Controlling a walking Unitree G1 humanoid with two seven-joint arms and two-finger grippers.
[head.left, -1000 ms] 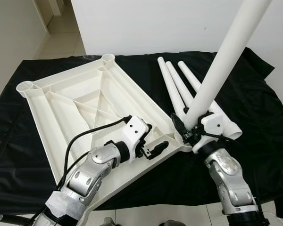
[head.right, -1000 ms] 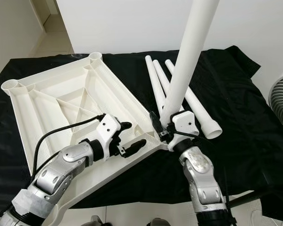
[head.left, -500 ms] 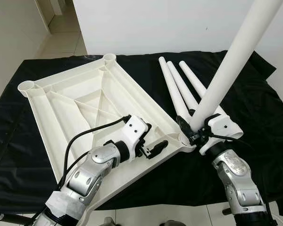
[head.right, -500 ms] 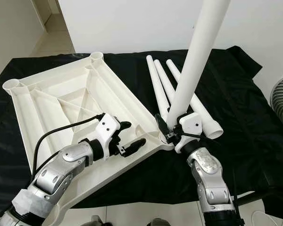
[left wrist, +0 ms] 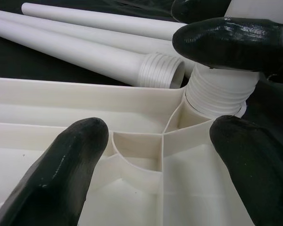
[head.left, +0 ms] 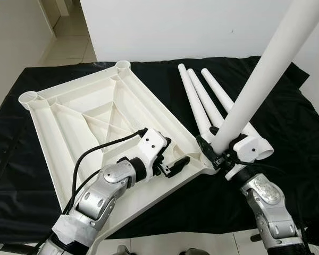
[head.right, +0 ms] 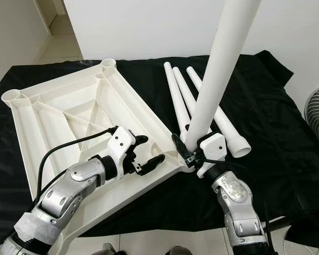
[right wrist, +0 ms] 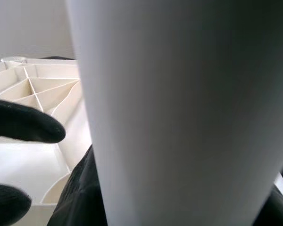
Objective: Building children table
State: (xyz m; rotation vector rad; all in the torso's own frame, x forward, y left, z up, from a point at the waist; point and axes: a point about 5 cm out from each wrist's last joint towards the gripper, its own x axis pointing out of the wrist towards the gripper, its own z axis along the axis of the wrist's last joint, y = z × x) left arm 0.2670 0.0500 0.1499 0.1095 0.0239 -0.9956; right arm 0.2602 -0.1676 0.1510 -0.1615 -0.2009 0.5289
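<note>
Right gripper (head.left: 217, 153) pinches upright leg (head.left: 255, 90) at tabletop (head.left: 90, 117) corner (black cloth (head.left: 287, 127), white wall (head.left: 202, 26))

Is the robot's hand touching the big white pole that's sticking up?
Touching. In the right eye view, the right gripper has its jaws shut around the bottom of the table leg, and the right wrist view shows black fingers pressed against it.
</note>
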